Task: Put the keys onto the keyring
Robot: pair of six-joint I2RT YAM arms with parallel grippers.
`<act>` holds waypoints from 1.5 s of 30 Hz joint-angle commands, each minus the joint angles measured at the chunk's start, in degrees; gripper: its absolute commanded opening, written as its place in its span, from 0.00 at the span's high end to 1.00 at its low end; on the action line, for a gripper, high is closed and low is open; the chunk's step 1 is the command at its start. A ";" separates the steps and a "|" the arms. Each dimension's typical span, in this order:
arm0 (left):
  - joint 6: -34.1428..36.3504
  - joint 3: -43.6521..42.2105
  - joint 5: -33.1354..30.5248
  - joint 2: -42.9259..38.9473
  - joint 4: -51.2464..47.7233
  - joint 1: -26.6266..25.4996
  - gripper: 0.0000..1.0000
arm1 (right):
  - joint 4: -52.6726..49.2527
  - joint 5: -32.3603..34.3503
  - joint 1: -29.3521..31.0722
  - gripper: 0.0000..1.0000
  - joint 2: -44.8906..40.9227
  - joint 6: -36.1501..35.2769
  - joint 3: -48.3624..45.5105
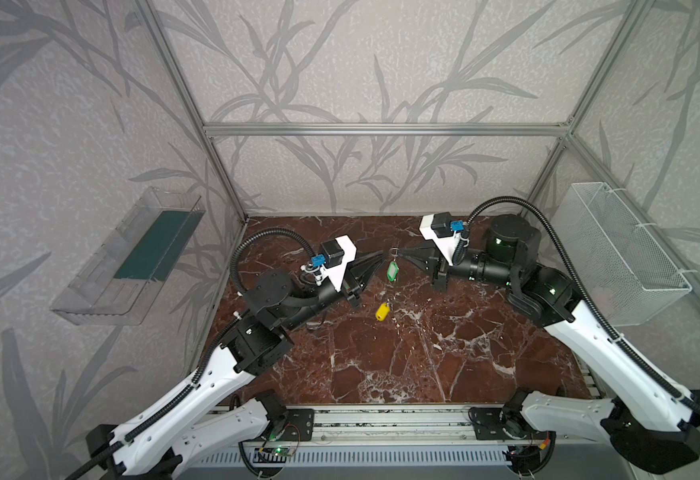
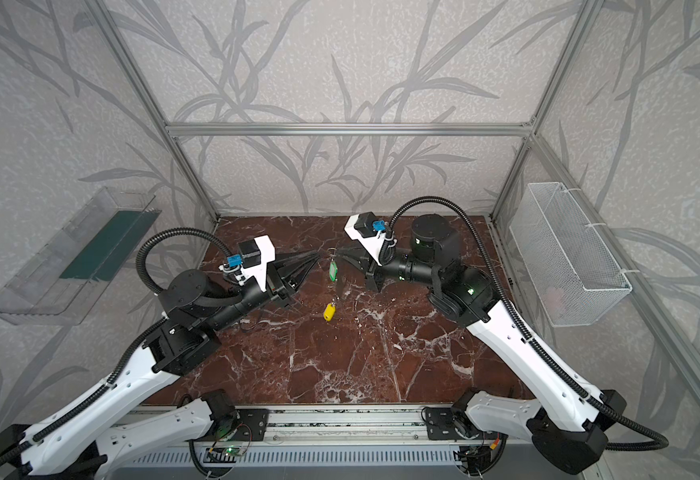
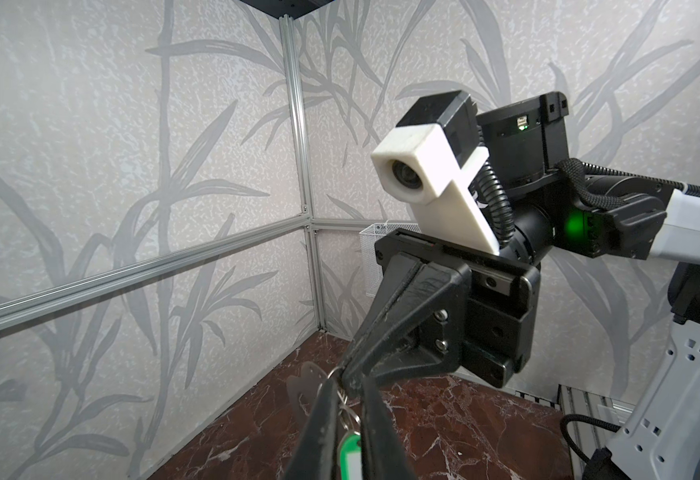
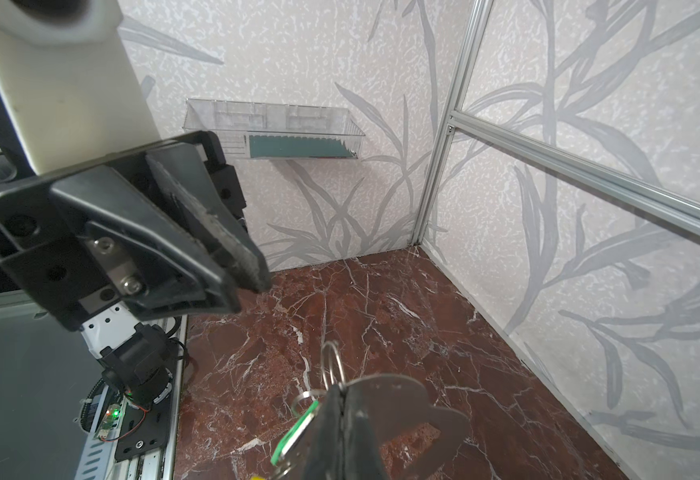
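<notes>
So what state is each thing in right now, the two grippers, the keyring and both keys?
left gripper: slightly open, empty.
right gripper: shut on the keyring.
keyring: clamped, held in the air above the table.
green-tagged key: dangling below the keyring, seemingly hooked on.
yellow-tagged key: dangling below the green-tagged key, seemingly hooked on too.

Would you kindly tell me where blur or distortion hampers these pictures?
In both top views, wide-angle perspective splays the frame posts and the keyring is too small to resolve; in the left wrist view, the green tag is soft and cropped; in the right wrist view, the left claw looms soft.
</notes>
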 commanded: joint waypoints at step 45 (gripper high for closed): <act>0.57 -0.42 -1.58 3.49 -1.95 -0.26 0.80 | 0.20 -2.24 -0.14 1.00 -0.15 -0.80 0.01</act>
